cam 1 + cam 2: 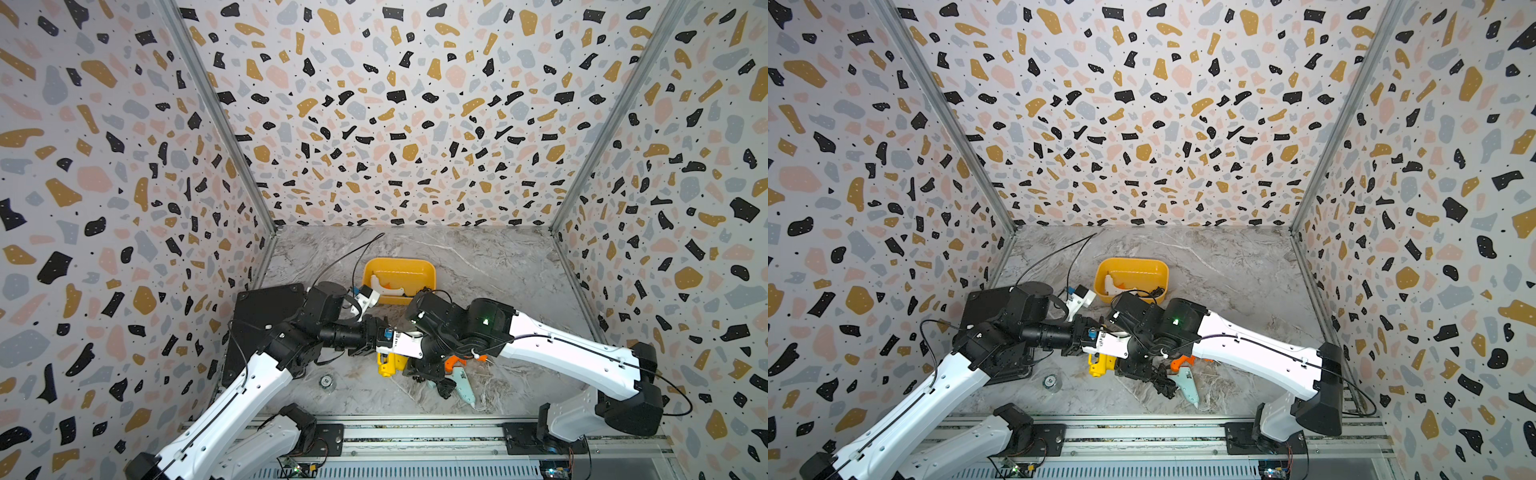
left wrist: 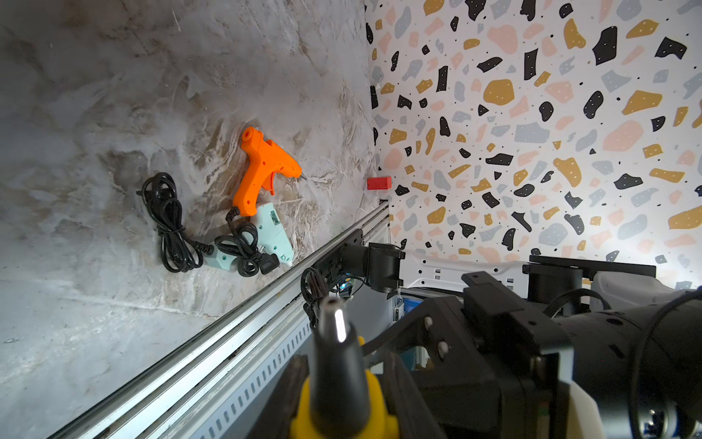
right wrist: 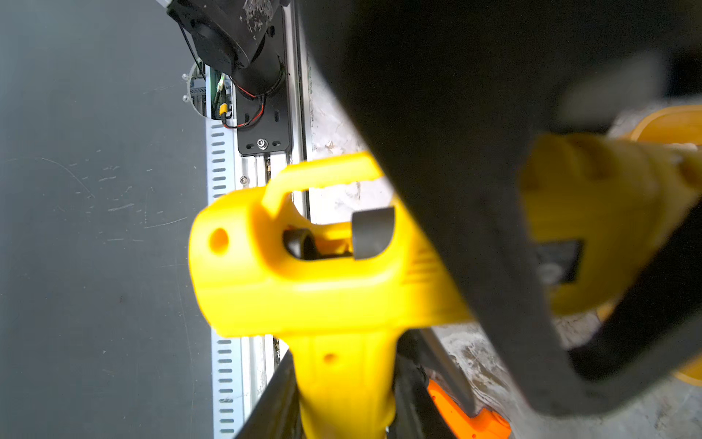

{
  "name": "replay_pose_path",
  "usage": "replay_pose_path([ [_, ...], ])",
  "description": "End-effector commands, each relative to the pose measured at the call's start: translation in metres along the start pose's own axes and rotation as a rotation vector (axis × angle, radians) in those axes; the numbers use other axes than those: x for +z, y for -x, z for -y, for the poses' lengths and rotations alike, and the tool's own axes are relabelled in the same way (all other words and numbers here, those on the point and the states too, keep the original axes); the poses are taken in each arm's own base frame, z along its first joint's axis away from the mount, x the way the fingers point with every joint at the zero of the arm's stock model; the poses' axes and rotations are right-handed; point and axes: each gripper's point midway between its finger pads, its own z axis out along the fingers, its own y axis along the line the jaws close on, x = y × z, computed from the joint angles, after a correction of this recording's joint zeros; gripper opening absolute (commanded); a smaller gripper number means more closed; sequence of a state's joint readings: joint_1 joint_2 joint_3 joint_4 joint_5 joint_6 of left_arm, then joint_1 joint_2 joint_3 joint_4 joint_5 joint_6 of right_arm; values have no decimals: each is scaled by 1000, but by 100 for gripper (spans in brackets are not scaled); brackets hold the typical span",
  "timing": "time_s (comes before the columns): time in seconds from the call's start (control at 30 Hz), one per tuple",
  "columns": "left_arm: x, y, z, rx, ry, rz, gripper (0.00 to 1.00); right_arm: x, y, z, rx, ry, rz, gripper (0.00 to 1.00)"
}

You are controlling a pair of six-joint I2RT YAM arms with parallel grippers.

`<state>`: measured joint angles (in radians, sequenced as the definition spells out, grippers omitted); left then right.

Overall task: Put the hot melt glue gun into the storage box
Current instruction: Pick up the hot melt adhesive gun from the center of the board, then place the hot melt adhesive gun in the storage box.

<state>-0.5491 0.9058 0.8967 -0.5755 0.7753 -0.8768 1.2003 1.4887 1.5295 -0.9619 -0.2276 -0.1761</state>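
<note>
Right wrist view: the right gripper [image 3: 532,266] is clamped across the yellow glue gun [image 3: 323,289], near the front of the table [image 1: 478,266]. The left gripper [image 2: 342,387] has its fingers on either side of the same gun, with the nozzle sticking out along them; whether it squeezes I cannot tell. The storage box [image 1: 399,261] lies beyond both grippers, toward the far wall, and neither is nearer. Four guns: this one, an orange gun [image 2: 262,171] and a pale green gun [image 2: 273,228] on the table, and a white gun [image 1: 386,286] in the single box.
</note>
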Motion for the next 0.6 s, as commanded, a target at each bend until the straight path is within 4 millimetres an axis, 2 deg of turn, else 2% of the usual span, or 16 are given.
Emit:
replay_pose_path([
  [0.0, -5, 4, 10, 101, 9, 18, 0, -39, 20, 17, 31, -131, 105, 36],
  [0.07, -7, 15, 14, 146, 18, 37, 0, -52, 15, 24, 67, -195, 113, 53],
  [0.13, -8, 30, 16, 185, 44, 53, 0, -66, 7, 32, 107, -268, 122, 58],
  [0.23, -7, 60, 25, 251, 88, 72, 0, -95, -14, 43, 162, -393, 121, 61],
  [0.37, -3, 114, 38, 270, 79, 123, 0, -131, -37, 45, 179, -492, 162, 62],
  [0.47, -1, 156, 43, 257, 80, 155, 0, -145, -49, 45, 207, -530, 187, 62],
  [0.57, 7, 192, 45, 269, 96, 170, 0, -148, -60, 45, 234, -552, 195, 61],
])
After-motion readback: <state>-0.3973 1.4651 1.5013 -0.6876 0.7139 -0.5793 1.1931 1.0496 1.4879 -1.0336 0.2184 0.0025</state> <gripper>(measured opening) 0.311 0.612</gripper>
